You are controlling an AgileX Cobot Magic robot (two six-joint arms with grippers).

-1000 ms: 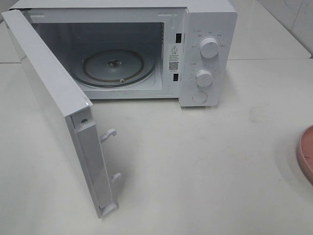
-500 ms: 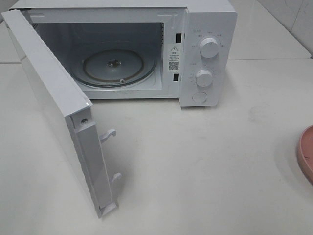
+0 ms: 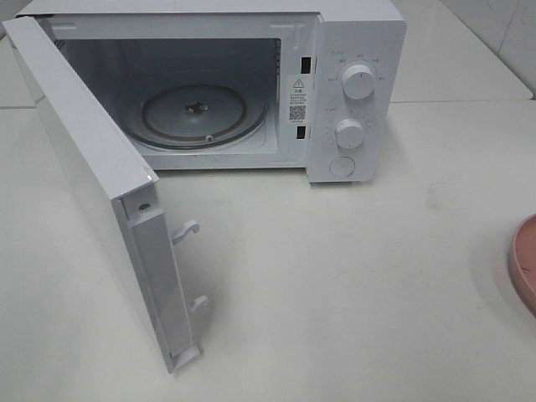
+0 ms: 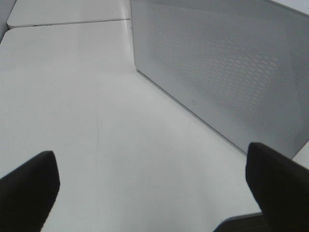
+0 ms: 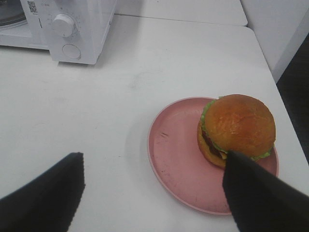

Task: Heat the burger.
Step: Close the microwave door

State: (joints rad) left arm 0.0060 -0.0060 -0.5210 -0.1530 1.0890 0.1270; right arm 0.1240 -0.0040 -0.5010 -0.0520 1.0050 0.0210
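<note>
Sitting on a pink plate (image 5: 178, 164), toward one side of it, the burger (image 5: 237, 129) is well apart from the microwave (image 3: 352, 84), whose door (image 3: 100, 193) stands open over the white table (image 3: 352, 285). Both the left gripper (image 4: 154, 183) and right gripper (image 5: 154, 193) hang wide apart, holding nothing.

Even, diffuse white light fills all 3 views, with soft shadows only. The table (image 3: 377, 276) looks washed out, nearly blending with the microwave (image 3: 352, 92). In both wrist views the near tool fingers (image 4: 29, 188) (image 5: 43, 193) are dark, blurred silhouettes; the burger (image 5: 237, 129) is fairly sharp.
</note>
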